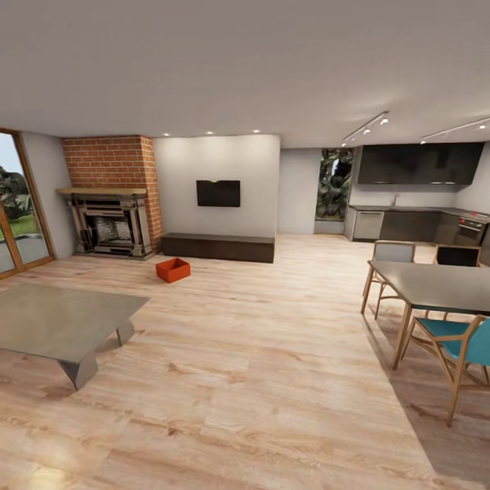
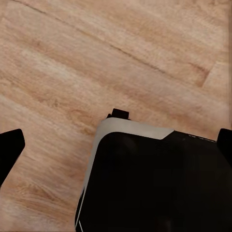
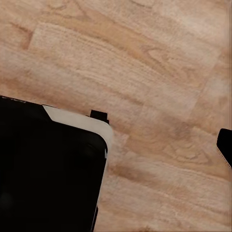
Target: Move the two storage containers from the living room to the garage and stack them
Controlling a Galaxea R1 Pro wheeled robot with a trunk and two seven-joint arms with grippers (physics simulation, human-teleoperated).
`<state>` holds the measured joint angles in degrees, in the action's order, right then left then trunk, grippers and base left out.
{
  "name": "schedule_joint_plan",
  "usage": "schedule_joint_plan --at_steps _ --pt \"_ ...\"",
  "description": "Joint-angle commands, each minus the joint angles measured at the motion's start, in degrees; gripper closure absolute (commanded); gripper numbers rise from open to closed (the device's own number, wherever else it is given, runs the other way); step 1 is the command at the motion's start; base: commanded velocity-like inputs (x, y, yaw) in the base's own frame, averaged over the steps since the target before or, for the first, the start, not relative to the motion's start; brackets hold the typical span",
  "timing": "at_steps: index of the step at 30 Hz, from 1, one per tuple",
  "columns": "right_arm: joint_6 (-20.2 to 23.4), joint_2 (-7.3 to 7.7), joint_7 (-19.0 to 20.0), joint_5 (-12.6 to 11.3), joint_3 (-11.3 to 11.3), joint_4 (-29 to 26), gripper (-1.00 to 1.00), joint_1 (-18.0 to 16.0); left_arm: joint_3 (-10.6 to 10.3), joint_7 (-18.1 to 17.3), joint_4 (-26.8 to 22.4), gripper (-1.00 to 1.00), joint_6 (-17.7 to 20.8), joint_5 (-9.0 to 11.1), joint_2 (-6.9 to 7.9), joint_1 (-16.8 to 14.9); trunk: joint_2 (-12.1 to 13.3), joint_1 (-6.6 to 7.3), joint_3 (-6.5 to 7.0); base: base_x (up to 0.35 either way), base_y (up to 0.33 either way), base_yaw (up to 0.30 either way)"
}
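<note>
I am in the living room, and the garage is out of view. One storage container point(image 1: 172, 269), an orange-red open bin, sits on the light wood plank flooring in front of the left end of the dark TV bench, far ahead and slightly left. My left gripper point(image 2: 118, 145) hangs open over the planks, a dark fingertip point(image 2: 9, 150) at each side edge of the left wrist view, with my own black and white base point(image 2: 154, 179) below it. Over the planks my right gripper point(image 3: 116, 145) shows one fingertip point(image 3: 225, 144) at the frame's edge, set wide, holding nothing.
A low grey coffee table point(image 1: 61, 320) stands near left. A dining table point(image 1: 442, 286) with wooden and teal chairs point(image 1: 456, 347) is at the right. A dark TV bench point(image 1: 218, 246) lies under the wall TV point(image 1: 218, 193). A wide strip of plank flooring runs between the two tables.
</note>
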<state>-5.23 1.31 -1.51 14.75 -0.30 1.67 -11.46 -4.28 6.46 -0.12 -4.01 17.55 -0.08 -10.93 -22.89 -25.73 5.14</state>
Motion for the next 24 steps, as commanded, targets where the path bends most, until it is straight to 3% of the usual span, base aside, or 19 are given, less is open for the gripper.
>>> schedule_joint_plan --at_steps 1,24 --pt "-0.30 0.01 -0.16 0.36 -0.05 0.18 -1.00 -0.06 -0.46 0.13 0.03 -1.00 -0.16 0.47 -0.01 -0.02 -0.03 -0.05 -0.02 0.322 0.000 0.000" --pt "-0.22 0.01 -0.16 0.36 0.03 0.18 -1.00 -0.06 -0.46 0.13 0.03 -1.00 0.02 0.47 -0.01 0.00 -0.03 -0.05 -0.02 0.322 0.000 0.000"
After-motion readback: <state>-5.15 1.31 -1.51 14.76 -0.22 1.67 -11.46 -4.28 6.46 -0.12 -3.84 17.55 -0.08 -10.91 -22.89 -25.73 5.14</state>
